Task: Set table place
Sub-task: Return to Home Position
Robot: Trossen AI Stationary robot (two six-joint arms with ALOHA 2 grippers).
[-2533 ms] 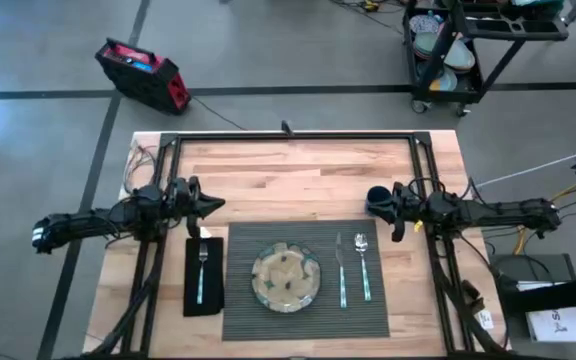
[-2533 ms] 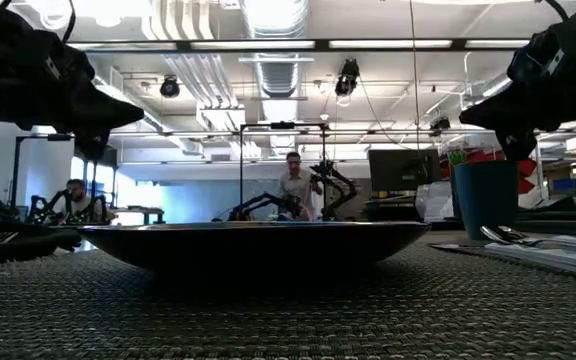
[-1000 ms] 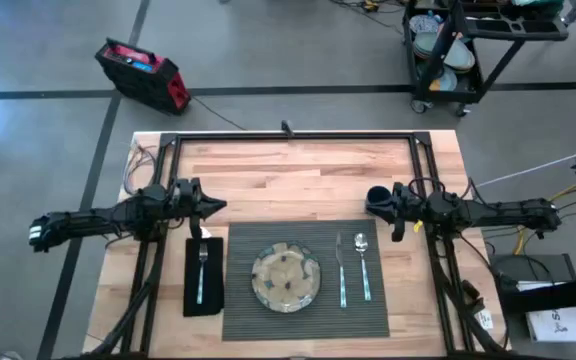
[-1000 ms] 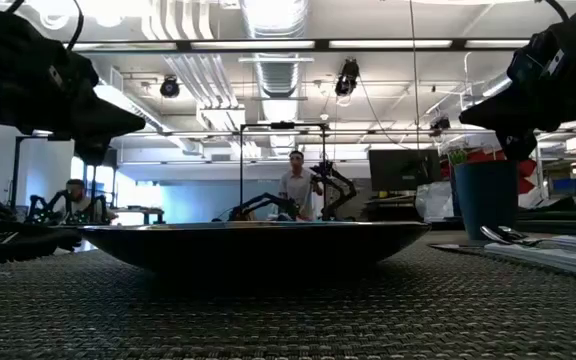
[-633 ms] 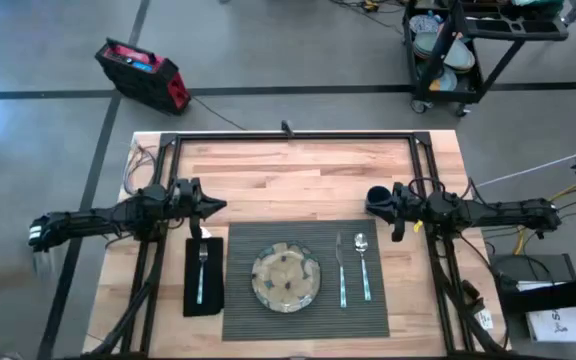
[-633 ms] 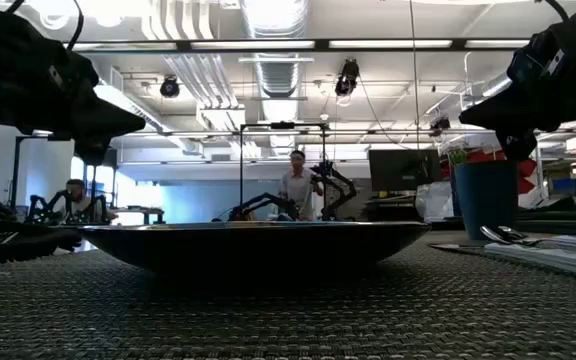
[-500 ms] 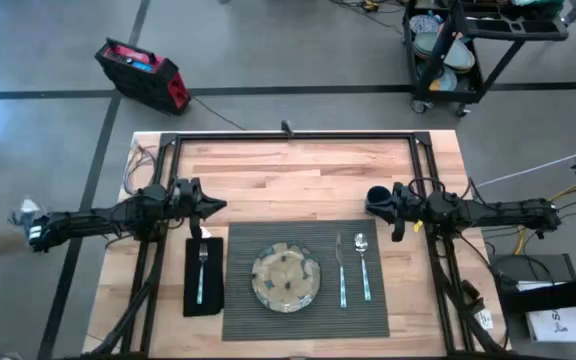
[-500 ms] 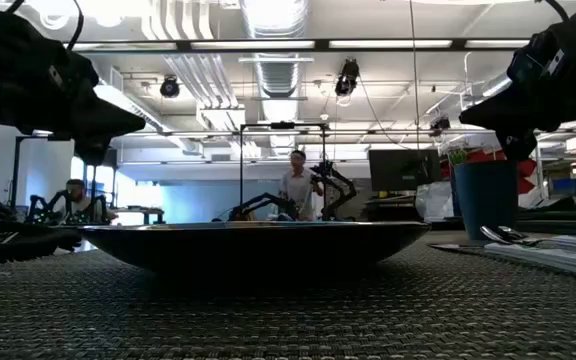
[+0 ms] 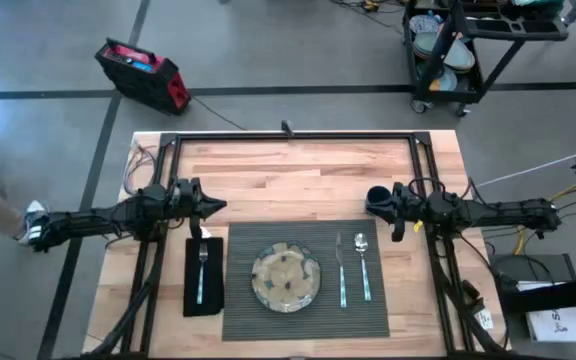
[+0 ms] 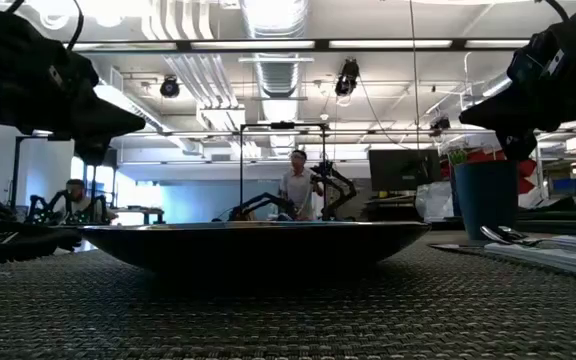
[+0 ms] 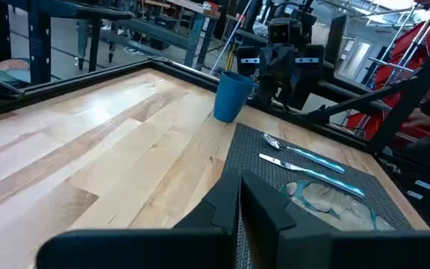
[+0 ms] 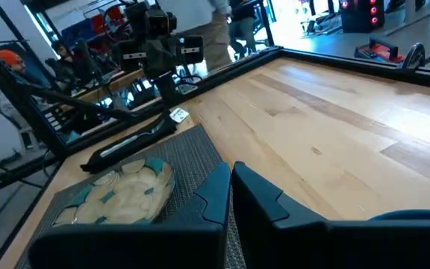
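Light wood planks make up the table (image 9: 298,175), with black rails round it. Closest to the front edge lies the dark grey placemat (image 9: 308,325). A round beige plate (image 9: 286,279) sits in the middle of it. On the mat to the right of the plate lie the knife (image 9: 341,270) and then the spoon (image 9: 363,265), side by side. Just beside the mat on the left lies the black napkin (image 9: 213,290), with the fork (image 9: 201,272) on top of it.

A bit farther back, the left gripper (image 11: 239,181) hangs over the wood just behind the napkin. Its two fingers are pressed together and hold nothing. The right gripper (image 12: 228,170) is on the other side, just behind the mat's back right corner. Its fingers are pressed together too, with nothing between them. The dark blue cup (image 9: 377,199) stands upright on the wood right by that gripper's tips. I cannot tell if they touch.

Past the table, on the grey floor, a red case (image 9: 143,72) lies at the back left. A dark cart (image 9: 468,45) with dishes stands at the back right. Far off in the room stands a person (image 10: 296,185).
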